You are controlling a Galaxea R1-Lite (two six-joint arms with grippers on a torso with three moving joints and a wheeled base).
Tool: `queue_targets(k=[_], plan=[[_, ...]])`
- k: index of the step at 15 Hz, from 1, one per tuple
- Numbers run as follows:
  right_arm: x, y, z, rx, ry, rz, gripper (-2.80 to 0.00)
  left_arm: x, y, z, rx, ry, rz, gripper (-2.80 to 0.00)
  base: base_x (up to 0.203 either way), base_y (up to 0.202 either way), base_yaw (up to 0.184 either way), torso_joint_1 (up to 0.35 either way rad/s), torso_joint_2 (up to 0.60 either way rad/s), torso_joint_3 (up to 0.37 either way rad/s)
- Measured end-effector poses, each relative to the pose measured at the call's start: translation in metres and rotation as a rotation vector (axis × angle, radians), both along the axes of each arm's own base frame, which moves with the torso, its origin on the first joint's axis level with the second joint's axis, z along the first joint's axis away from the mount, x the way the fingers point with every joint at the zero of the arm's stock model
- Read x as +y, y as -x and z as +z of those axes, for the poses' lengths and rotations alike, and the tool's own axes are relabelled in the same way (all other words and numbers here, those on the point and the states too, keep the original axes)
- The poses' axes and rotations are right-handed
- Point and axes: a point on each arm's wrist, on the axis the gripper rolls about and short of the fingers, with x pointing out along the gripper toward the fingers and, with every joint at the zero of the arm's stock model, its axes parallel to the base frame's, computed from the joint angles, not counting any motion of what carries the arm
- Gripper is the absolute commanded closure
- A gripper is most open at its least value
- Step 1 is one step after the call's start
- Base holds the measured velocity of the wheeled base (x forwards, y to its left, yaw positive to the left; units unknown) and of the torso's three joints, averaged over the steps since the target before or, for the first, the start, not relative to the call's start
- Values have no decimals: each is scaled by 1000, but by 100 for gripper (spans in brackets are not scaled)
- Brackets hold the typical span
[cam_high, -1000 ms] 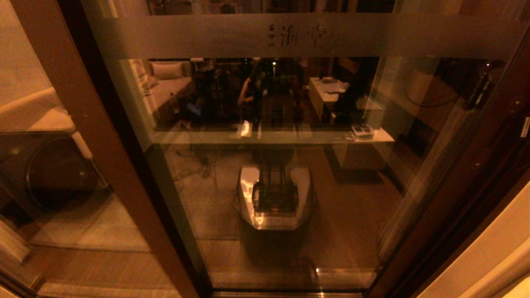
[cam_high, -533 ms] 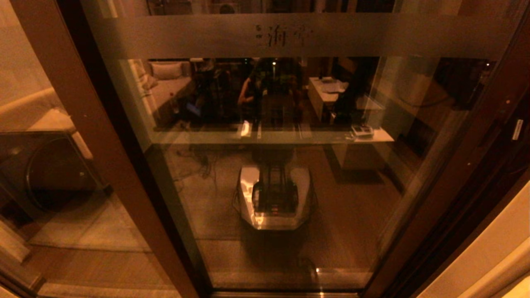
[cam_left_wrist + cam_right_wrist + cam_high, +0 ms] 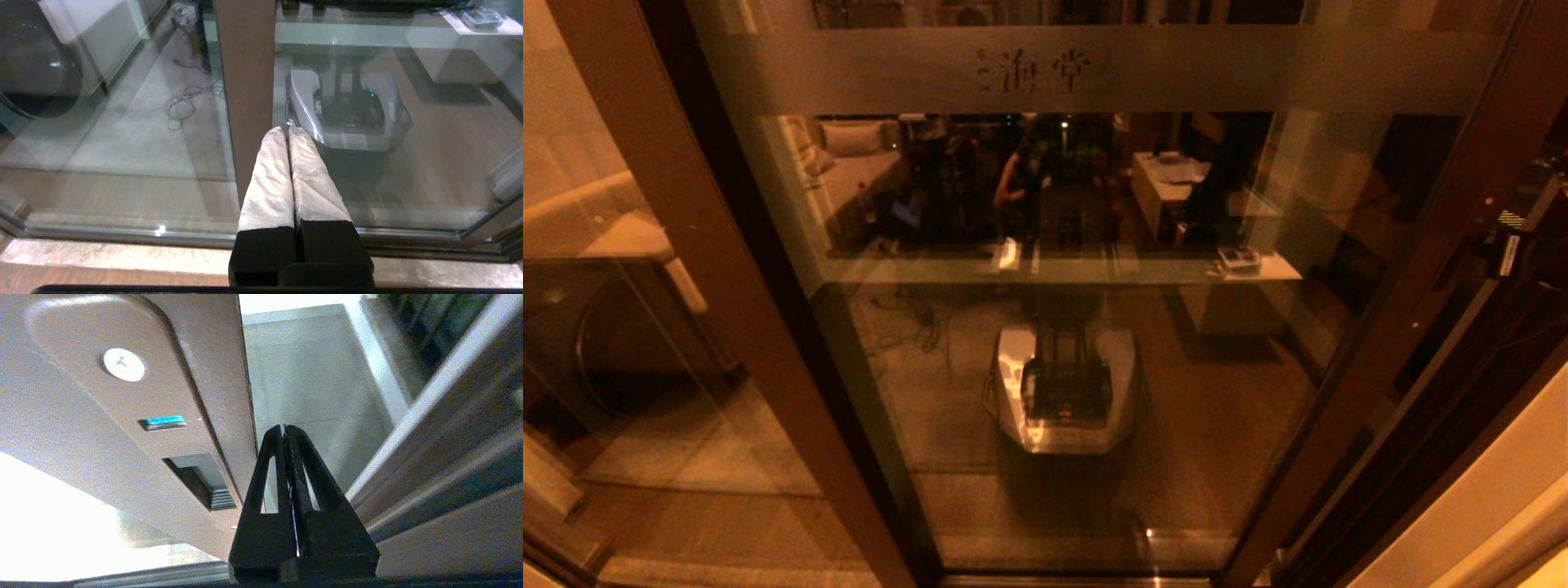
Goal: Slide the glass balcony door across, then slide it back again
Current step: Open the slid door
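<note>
The glass balcony door (image 3: 1176,69) fills the head view, with a frosted band and faint characters near its top. Its dark brown right stile (image 3: 1437,269) stands away from the jamb, leaving a narrow gap. In the right wrist view my right gripper (image 3: 282,428) is shut and empty, sitting in that gap right beside the stile's edge (image 3: 241,416). The slot handle (image 3: 200,479) is just beside it. My left gripper (image 3: 286,128) is shut with white-wrapped fingers, hanging low in front of the lighter brown post (image 3: 245,81) and the glass.
The unmoving glass panel with its lighter post (image 3: 686,245) stands at the left, a washing machine (image 3: 613,327) behind it. The floor track (image 3: 122,234) runs along the bottom. The jamb and pale wall (image 3: 1486,506) close the right side. My right arm (image 3: 1523,237) shows in the gap.
The door has slid to the left: its characters and right stile shifted leftward, a gap opened at the right jamb, and my right arm came into view there.
</note>
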Motion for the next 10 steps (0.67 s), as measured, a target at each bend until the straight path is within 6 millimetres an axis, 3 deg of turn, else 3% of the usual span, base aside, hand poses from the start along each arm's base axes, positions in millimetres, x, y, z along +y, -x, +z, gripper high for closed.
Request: queue_targets(k=[10], plan=[[31,-5,-4,17,-21,68,0,0,0,0,0,0,0,0,0,0,0,0,0,0]])
